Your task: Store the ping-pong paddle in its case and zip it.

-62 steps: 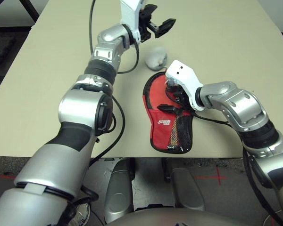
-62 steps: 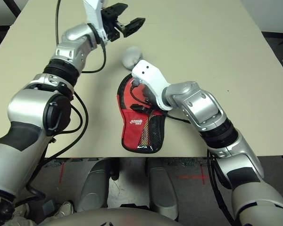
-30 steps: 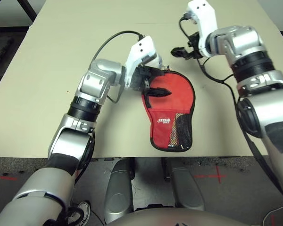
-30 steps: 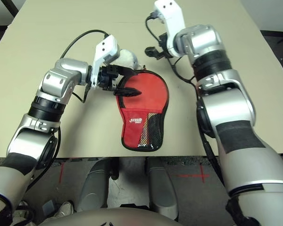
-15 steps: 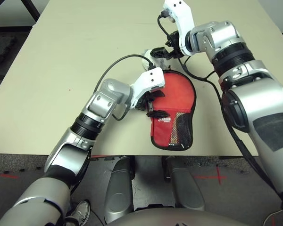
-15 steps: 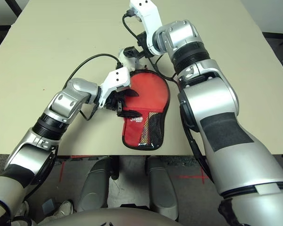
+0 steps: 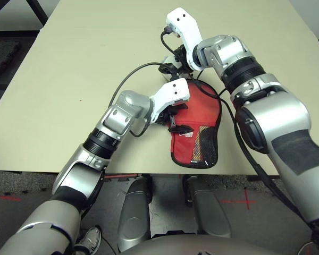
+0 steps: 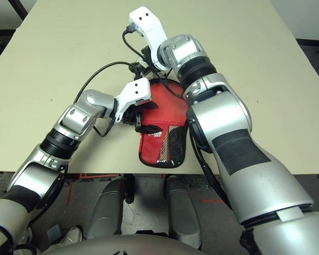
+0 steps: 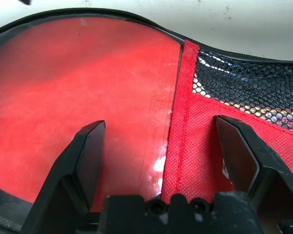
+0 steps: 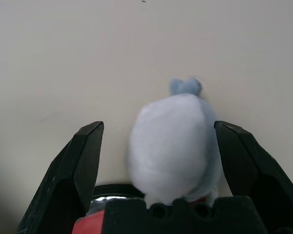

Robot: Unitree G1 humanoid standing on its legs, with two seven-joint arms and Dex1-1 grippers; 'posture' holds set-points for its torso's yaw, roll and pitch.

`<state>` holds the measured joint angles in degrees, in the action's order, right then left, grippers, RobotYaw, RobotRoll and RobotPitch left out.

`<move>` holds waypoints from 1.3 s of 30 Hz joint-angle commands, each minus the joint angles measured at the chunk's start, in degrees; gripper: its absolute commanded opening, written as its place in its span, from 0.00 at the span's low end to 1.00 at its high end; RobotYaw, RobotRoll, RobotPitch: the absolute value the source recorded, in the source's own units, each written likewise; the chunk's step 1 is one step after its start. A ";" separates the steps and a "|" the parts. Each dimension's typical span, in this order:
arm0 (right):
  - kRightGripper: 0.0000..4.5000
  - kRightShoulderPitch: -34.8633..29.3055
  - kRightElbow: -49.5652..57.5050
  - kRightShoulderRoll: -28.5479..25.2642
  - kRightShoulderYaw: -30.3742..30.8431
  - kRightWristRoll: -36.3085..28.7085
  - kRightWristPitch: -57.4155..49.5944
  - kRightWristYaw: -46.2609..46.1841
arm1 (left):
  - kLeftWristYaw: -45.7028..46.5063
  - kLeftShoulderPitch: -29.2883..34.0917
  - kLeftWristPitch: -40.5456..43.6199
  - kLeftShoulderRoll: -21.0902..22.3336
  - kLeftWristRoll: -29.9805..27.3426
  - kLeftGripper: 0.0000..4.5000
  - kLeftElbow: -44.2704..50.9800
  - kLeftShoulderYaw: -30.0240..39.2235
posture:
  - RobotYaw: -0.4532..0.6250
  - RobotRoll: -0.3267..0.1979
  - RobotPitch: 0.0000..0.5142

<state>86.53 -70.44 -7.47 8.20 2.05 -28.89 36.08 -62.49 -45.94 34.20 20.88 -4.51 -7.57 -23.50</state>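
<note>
Both arms have closed in over half a second: the left gripper sits lower on the case, and the right gripper has swung toward the white fuzzy blob.

Left jaws are spread wide, hovering just above the case, one finger over the smooth red face, the other over the woven red panel beside the mesh pocket; whether that red face is the ping-pong paddle or the pouch flap cannot be told. Right jaws are likewise spread, the blob between them, nearer the right finger. The case lies flat near the front edge of the beige table, narrow end toward the robot, dark floor beyond the edges. White logo lettering on the case is too small to read.
</note>
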 commanded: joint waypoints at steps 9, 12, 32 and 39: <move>1.00 -1.52 -3.87 1.25 -0.98 2.42 1.85 -2.47 | 0.72 1.19 1.37 -0.15 0.58 1.00 -1.15 -1.51 | 0.43 0.62 0.45; 0.96 -1.92 -4.48 1.40 -1.41 2.37 1.21 -3.28 | 0.81 1.21 1.48 -0.12 0.54 1.00 -1.05 -1.40 | 0.43 0.62 0.45; 0.02 -6.33 -5.56 -4.24 -3.92 6.40 12.47 -18.36 | 1.06 1.56 1.61 -0.52 0.30 1.00 -1.38 -1.45 | 0.42 0.62 0.46; 0.02 -8.32 -5.80 -6.69 -4.55 7.64 15.12 -21.26 | 0.82 1.23 1.61 -0.59 0.24 1.00 -1.85 -1.43 | 0.41 0.62 0.47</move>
<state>79.15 -75.49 -12.48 3.73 8.49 -14.53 16.30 -61.56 -45.93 34.66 20.20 -4.55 -7.70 -23.55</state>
